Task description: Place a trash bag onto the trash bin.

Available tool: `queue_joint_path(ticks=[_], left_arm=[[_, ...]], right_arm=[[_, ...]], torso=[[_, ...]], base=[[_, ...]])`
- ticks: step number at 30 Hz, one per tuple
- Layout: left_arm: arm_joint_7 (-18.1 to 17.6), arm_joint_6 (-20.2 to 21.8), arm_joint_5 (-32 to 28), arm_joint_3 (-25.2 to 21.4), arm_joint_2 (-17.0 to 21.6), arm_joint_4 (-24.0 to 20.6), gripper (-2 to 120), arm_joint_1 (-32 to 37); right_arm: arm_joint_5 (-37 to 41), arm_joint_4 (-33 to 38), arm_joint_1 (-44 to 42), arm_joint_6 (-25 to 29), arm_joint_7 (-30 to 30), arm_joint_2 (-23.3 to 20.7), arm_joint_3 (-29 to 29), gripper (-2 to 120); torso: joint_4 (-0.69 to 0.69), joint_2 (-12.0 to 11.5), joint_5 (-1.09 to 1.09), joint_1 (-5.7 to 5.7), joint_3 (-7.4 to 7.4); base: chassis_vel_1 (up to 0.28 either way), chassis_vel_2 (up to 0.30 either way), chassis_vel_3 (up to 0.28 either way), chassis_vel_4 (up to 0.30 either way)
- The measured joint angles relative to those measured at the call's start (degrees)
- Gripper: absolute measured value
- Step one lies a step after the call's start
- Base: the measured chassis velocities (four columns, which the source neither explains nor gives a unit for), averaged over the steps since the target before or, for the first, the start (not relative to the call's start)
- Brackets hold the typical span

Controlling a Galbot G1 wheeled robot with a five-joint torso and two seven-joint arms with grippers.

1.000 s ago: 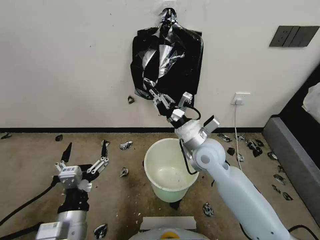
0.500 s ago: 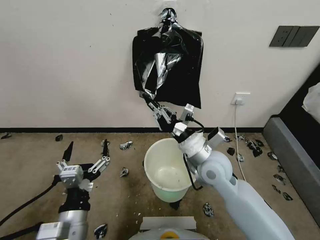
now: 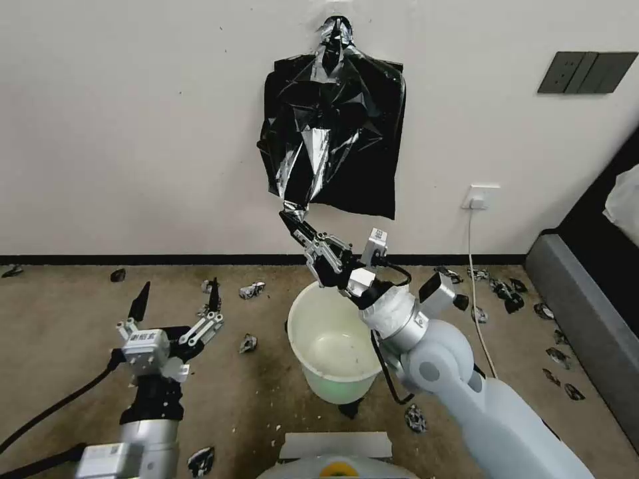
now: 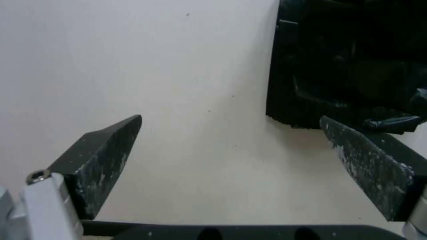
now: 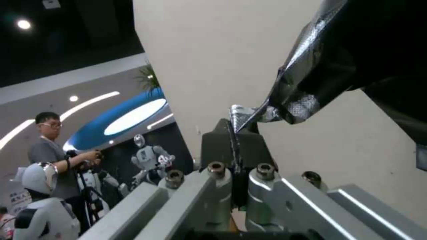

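Right claw (image 3: 291,218) is up near the wall, above the bin's (image 3: 303,346) far rim, fingers pinched together on the lower corner of the bag (image 3: 313,156). The bag's front sheet is stretched down to a point at the claw; the rest of the bundle (image 3: 366,133) hangs flat on the wall from a knotted neck at the top, and where bag ends and bundle starts is hard to make out, black on black. Right wrist view: a twisted strip of film (image 5: 307,80) runs into the slit between the closed fingers (image 5: 222,146); the tips themselves are in plain view. The bin sits on the carpet (image 3: 66,319) directly below, open and unlined, its far right rim cut off by the right arm. Left claw (image 3: 176,296) is low on the left over the carpet, fingers spread wide, holding nothing; left wrist view shows both fingers (image 4: 106,150) apart against the wall, with the bundle's edge (image 4: 311,66) behind one of them. Black scraps (image 3: 251,290) lie scattered over the carpet.
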Motion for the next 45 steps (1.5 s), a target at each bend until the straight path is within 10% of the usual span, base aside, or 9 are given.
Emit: queue_joint_path(ticks=[29, 45], left_arm=[[0.01, 0.16, -0.08, 0.3, 0.63, -0.11, 100, -0.46], [-1.72, 7.09, -10.77, -2.6, 15.25, -5.37, 100, -5.53]], right_arm=[[-0.85, -0.95, -1.6, 0.43, -3.6, -1.12, 0.34, 0], [3.0, 2.01, 4.78, -0.28, 17.83, 1.84, 0.22, 0]], torso=[[0.0, 0.0, 0.0, 0.0, 0.0], [0.02, 0.0, -0.02, 0.0, 0.0]], base=[[0.0, 0.0, 0.0, 0.0], [0.0, 0.0, 0.0, 0.0]])
